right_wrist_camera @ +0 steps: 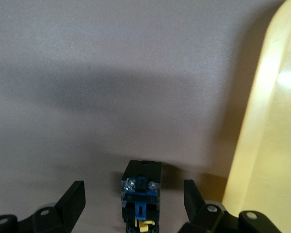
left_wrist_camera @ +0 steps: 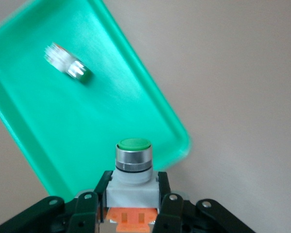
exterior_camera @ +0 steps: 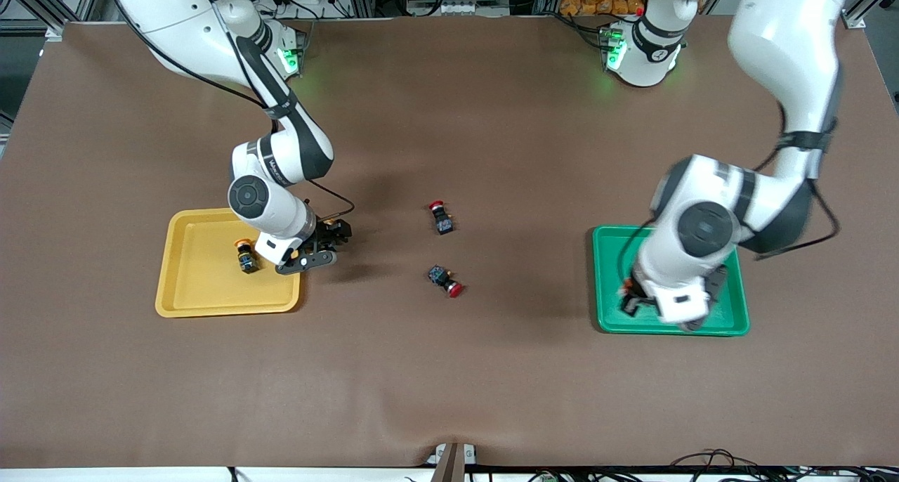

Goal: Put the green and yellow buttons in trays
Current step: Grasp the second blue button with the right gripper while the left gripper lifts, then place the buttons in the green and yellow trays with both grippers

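My left gripper (left_wrist_camera: 133, 184) is shut on a white-grey button (left_wrist_camera: 133, 167) with a green cap and an orange block. It holds the button over a corner of the green tray (left_wrist_camera: 87, 126). A second white-grey button (left_wrist_camera: 67, 67) lies in that tray. In the front view the left gripper (exterior_camera: 632, 301) is over the green tray (exterior_camera: 739, 306). My right gripper (right_wrist_camera: 133, 190) is open, its fingers on either side of a black-bodied button (right_wrist_camera: 141, 191) on the table beside the yellow tray (right_wrist_camera: 271, 145). Its cap is mostly hidden. The yellow tray (exterior_camera: 211, 285) holds a black button with an orange-yellow cap (exterior_camera: 244, 256). The right gripper (exterior_camera: 329, 246) is beside that tray.
Two black-bodied buttons with red caps lie mid-table, one (exterior_camera: 441, 217) farther from the front camera and one (exterior_camera: 445, 279) nearer to it. The brown table mat (exterior_camera: 449, 383) stretches wide between the trays and toward the front camera.
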{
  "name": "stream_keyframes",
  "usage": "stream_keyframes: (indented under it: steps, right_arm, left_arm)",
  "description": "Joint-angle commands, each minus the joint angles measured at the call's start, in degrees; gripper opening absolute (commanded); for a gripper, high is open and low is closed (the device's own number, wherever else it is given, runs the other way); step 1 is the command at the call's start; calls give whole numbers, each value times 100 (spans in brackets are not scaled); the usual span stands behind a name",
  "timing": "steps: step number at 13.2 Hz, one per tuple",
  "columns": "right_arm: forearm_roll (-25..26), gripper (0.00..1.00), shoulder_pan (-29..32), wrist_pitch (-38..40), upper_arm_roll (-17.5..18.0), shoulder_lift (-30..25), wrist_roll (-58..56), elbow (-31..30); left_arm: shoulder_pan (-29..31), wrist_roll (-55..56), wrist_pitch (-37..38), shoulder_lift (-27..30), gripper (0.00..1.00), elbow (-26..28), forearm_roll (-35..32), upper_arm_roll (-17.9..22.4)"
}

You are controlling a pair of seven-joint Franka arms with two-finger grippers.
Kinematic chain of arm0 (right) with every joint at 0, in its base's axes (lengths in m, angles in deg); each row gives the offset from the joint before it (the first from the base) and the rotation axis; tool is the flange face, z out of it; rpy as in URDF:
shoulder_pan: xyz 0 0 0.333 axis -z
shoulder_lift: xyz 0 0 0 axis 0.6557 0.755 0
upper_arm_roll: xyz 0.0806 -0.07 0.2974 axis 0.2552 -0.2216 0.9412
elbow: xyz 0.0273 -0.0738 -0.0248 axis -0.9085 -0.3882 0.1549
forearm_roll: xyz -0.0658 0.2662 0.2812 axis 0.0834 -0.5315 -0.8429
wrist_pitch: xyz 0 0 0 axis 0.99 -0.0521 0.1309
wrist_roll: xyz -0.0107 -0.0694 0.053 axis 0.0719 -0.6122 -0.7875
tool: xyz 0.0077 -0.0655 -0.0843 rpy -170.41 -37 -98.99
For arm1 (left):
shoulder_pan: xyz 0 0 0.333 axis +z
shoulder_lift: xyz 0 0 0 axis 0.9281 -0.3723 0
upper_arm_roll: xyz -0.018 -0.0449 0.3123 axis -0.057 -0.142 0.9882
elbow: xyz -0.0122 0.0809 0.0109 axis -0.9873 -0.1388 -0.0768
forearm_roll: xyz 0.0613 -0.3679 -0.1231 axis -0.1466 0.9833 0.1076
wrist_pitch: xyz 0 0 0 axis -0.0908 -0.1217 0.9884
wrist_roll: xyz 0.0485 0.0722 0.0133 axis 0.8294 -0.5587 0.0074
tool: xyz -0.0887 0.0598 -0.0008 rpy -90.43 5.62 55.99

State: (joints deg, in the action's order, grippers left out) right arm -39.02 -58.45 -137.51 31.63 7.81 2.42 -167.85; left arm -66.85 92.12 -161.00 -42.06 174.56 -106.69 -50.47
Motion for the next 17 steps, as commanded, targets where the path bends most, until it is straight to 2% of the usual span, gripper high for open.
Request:
stream_keyframes:
  steps: [1,2,4,5,6,12,15,17]
  right_arm:
    - [-137,78,-106,-63,-49,-14,27,-38]
    - [-137,60,-141,-81,-49,-14,19,-82]
    - [-128,14,-273,-212,-57,-31,18,-187]
    - [-128,0,-291,-282,-57,-31,18,-214]
    - [-128,0,-291,-292,-66,-31,18,-214]
    - [-128,0,-238,-38,-75,-197,115,-223]
    - [-84,0,-37,908,-101,-776,-25,-223]
    - [30,0,427,1814,-93,-1225,-558,-135]
  left_arm:
    - [353,-717,355,-57,0,138,130,-68]
    - [458,-902,391,-153,0,182,139,-68]
    - [486,-1333,417,-268,0,243,305,-60]
    - [451,-1396,417,-303,52,209,306,-60]
    - [425,-1387,417,-312,100,200,289,-60]
    - [477,-2387,426,-137,100,103,218,-34]
    - [486,-3309,706,162,100,16,227,-7]
    - [486,-3863,1293,171,100,-352,227,-7]
